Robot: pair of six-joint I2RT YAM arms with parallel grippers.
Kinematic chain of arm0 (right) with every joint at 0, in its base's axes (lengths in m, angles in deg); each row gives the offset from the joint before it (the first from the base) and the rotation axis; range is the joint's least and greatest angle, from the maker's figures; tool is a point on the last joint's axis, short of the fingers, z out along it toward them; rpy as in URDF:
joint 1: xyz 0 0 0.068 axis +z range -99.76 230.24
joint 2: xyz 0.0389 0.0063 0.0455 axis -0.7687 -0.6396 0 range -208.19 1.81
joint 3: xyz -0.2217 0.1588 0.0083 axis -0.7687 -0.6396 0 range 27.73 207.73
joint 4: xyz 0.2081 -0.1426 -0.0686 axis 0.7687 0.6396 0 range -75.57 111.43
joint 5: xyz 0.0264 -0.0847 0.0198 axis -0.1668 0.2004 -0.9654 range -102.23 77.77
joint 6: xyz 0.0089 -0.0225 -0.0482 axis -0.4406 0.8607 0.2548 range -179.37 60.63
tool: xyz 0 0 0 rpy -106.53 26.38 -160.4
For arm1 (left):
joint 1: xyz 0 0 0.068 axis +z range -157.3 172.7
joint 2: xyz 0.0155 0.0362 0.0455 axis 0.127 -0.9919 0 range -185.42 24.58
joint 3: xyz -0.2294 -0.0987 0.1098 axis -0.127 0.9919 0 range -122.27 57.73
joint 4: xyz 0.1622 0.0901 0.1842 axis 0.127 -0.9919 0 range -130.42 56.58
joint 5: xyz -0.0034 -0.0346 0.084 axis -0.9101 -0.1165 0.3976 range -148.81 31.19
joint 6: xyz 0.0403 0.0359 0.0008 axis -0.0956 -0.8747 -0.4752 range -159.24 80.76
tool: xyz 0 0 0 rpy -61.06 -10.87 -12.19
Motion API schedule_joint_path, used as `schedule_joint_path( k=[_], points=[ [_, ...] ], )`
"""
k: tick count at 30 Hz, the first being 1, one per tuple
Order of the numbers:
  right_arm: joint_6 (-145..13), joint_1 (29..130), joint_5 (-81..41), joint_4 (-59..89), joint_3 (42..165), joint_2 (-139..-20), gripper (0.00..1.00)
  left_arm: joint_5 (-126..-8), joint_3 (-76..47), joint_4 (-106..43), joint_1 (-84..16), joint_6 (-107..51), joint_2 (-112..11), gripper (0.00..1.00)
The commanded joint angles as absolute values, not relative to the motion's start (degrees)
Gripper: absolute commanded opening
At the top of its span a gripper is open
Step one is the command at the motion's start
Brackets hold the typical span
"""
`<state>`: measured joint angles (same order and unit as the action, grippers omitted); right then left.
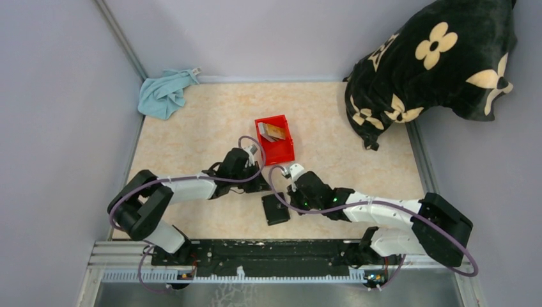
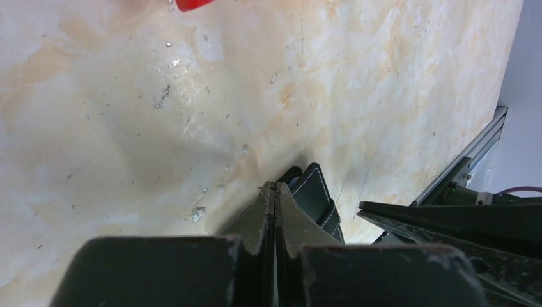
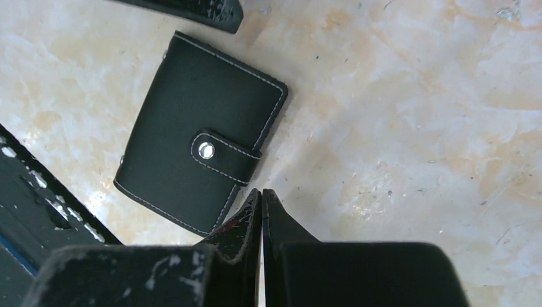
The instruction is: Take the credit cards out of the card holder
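Observation:
The card holder point(image 1: 276, 208) is a small black wallet lying flat on the table, closed, with its snap strap fastened. It also shows in the right wrist view point(image 3: 192, 147) and, edge-on, in the left wrist view point(image 2: 317, 193). Some credit cards point(image 1: 271, 132), tan and grey, lie in the red bin point(image 1: 281, 152). My left gripper point(image 1: 259, 186) is shut and empty, just behind the holder; its tips point(image 2: 275, 189) are close to the holder's edge. My right gripper point(image 1: 286, 194) is shut and empty, its tips point(image 3: 261, 193) beside the holder's strap edge.
A crumpled light-blue cloth point(image 1: 165, 93) lies in the far left corner. A black pillow with cream flowers point(image 1: 434, 64) fills the far right corner. Grey walls enclose the table. The black rail point(image 1: 268, 252) runs along the near edge.

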<state>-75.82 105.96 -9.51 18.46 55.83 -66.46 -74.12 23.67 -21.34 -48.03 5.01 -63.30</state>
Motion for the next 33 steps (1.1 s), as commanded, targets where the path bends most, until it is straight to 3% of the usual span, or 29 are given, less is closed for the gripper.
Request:
schedule_joint_path(
  k=[1,6,11,15,19,30,33],
  points=[
    [-77.03,109.63,-7.23,17.94,54.37,-67.38,0.00,-73.32,20.76,-24.01,-47.82,3.25,-62.96,0.01],
    [-81.14,115.22,-6.89,14.34,53.55,-70.26,0.00,-72.27,21.48,-26.57,-47.82,3.20,-57.96,0.13],
    [-83.71,119.59,-6.51,10.77,55.85,-75.05,0.00,-70.81,25.64,-29.69,-47.73,5.39,-51.69,0.17],
    [-84.02,120.20,-7.81,7.95,57.88,-77.57,0.00,-70.37,30.26,-30.71,-47.64,6.77,-47.11,0.14],
    [-82.02,120.20,-5.85,10.82,59.43,-75.22,0.00,-70.65,33.49,-31.57,-47.64,7.62,-43.68,0.00],
    [-74.70,120.09,-1.06,17.64,63.64,-70.36,0.00,-75.65,34.98,-27.30,-47.73,7.93,-43.24,0.00],
    [-72.10,119.45,0.65,17.57,64.80,-72.70,0.09,-76.91,34.82,-26.79,-47.75,8.38,-43.38,0.00]
  ],
)
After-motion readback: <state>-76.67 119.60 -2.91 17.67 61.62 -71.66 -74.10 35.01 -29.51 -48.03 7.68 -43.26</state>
